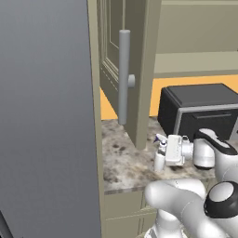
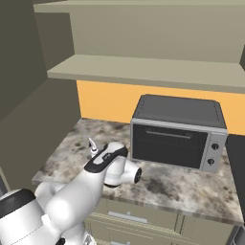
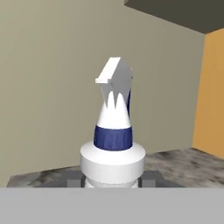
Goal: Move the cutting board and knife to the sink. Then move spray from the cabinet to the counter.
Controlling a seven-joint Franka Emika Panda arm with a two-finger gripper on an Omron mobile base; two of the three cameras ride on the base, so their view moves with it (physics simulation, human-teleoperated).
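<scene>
While you look along the hand, the spray bottle [image 3: 113, 144] stands upright right between the gripper's [image 3: 113, 180] fingers, close to the camera.

You see the bottle on the marble-look counter [image 1: 124, 163], just beside the open cabinet door [image 1: 122, 69] with its long grey bar handle [image 1: 123, 76]; the jaws are partly closed and sit at either side of its middle, yet you cannot tell from these views whether they truly pinch it. Your arm [image 2: 91, 184] reaches forward low over the counter's front edge, wrist level, the hand pointing sideways toward the door. Count one spray bottle, one black toaster oven [image 2: 178, 131] standing well to the right of it against the orange wall, one open door, and one bare shelf [image 2: 143, 72] above
</scene>
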